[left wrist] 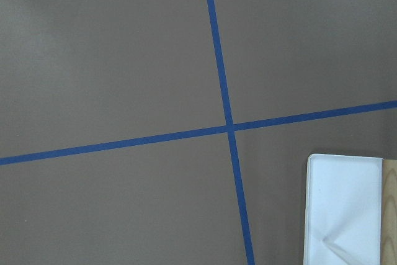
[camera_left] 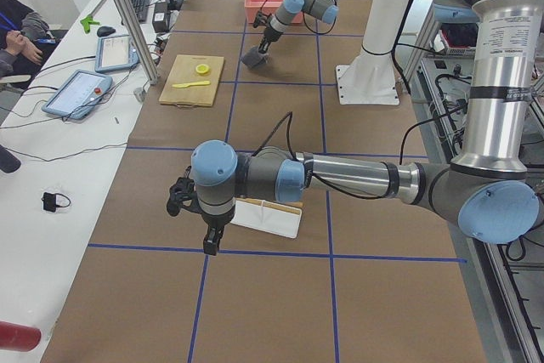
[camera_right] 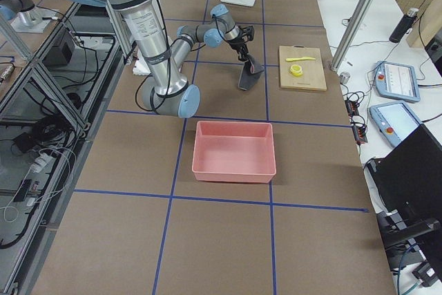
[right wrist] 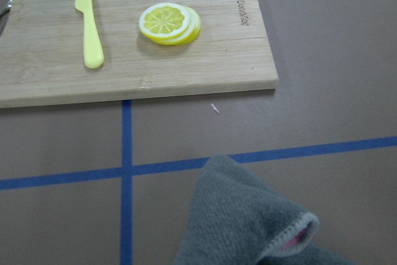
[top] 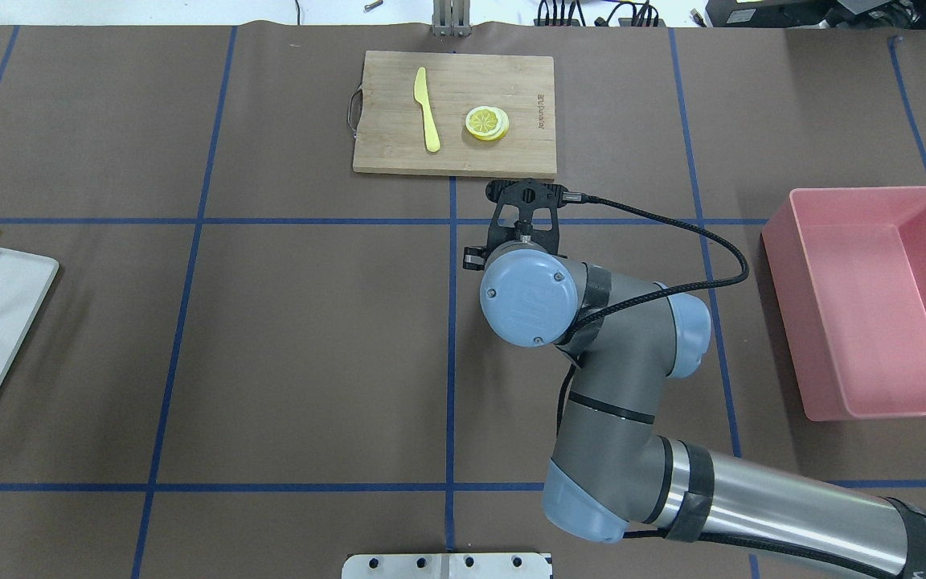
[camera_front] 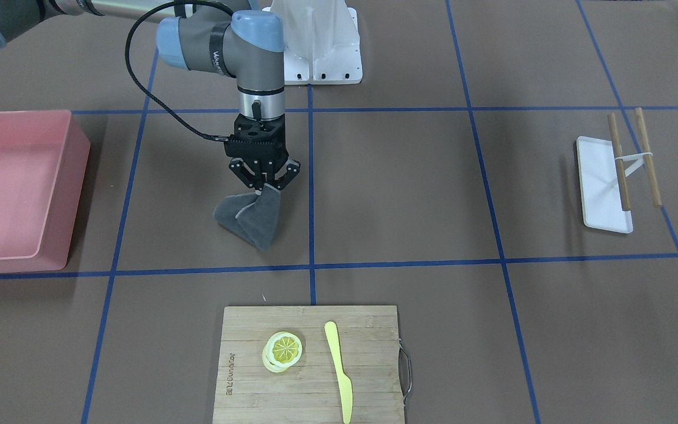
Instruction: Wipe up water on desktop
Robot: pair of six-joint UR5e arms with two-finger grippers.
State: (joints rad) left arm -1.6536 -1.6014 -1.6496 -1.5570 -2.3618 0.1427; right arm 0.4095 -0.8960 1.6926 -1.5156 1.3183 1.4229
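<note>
Grey cloth (right wrist: 242,215), clamped in right gripper (camera_front: 263,187), hangs over desktop (camera_front: 404,188); cutting board (right wrist: 136,29) at 12 o'clock. Pickup done, wiping judged outstanding; water indiscernible. Left gripper (camera_left: 209,248) jaws: cannot tell.

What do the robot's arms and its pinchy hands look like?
The right arm and left arm are round silver-grey tubes with light blue caps at the joints. The right one has white lettering, black bands and a braided black cable running to its wrist. The right gripper and left gripper are black claws.
</note>
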